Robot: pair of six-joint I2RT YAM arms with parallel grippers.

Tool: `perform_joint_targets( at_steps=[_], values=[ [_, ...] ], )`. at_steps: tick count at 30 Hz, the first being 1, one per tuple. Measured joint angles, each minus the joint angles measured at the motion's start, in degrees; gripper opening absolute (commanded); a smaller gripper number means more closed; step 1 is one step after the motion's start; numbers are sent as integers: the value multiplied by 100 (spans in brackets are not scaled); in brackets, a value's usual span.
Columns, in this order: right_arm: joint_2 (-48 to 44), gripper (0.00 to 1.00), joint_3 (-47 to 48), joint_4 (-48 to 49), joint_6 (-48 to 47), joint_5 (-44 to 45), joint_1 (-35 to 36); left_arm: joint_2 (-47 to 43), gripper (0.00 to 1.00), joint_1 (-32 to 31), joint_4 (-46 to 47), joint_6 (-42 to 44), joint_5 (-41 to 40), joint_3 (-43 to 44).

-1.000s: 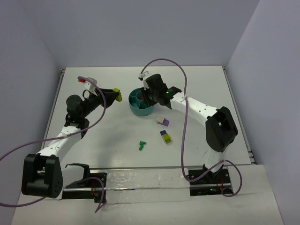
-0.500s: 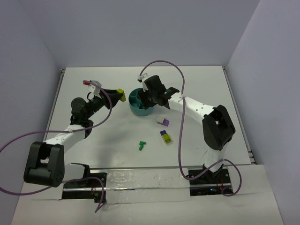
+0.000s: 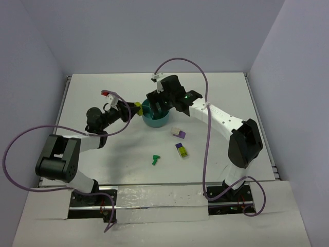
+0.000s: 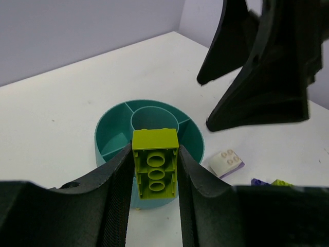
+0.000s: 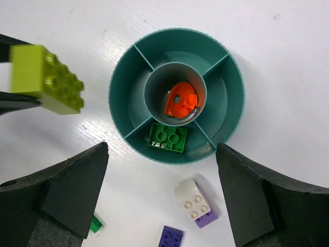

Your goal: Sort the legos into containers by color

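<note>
Sorting was partly done: an orange piece [image 5: 180, 103] lay in the teal bowl's [image 5: 115, 87] central ring and a dark green brick [image 5: 167, 138] in an outer compartment, while the left pincer [image 4: 155, 175] clamped a lime-green brick [image 4: 155, 159] just beside the rim, the right pincer [image 5: 162, 149] gaped empty above, and purple-and-white [image 5: 196, 204], purple-and-yellow [image 3: 181, 150] and small green [image 3: 156, 159] pieces lay unsorted on the worktop [image 3: 221, 87].

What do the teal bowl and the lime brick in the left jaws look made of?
The teal bowl looks like moulded plastic: one uniform colour, thin walls, soft sheen. The lime brick seems hard, smooth plastic, with crisp moulded tubes underneath.
</note>
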Motion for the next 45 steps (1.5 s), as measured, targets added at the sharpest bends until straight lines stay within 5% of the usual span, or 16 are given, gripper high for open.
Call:
perform_joint_targets(
  at_steps=[21,34,45],
  values=[
    [-323,93,-4,-131,15,-374,-692,1435,37,-76,819,-93,636,643],
    [-321,93,-4,-172,15,-499,-710,1678,38,-182,899,84,633,706],
    [-323,94,-36,-185,15,-504,-710,1742,68,-197,897,209,633,711]
  ],
)
